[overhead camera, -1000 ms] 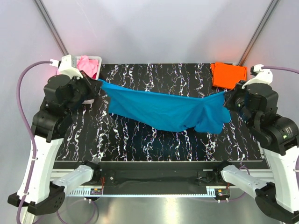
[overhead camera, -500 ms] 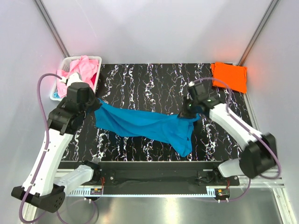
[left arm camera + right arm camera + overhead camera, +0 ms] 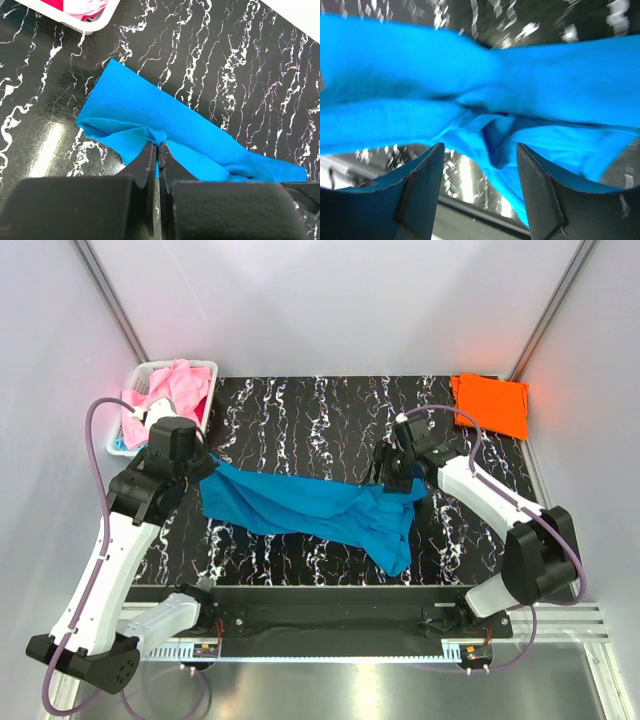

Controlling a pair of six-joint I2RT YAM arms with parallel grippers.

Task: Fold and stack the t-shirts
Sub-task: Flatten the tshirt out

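Table (image 3: 300, 400): black marbled, teal-blue t-shirt (image 3: 310, 505) rumpled across.
Left tool (image 3: 158, 146): clamped on its edge.
Right tool (image 3: 479, 147): spread apart, holding nothing.
Handling: probably light, limp; pinch corners.

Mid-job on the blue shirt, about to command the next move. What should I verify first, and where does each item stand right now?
1. Left tool shut on the teal-blue t-shirt: ok.
2. Right tool gripping the shirt: not ok, jaws open over the cloth.
3. Shirt spread flat: not ok, bunched at its right end.
4. Orange t-shirt out of the way at the far right corner: ok.
5. White basket apart from the blue shirt: ok.
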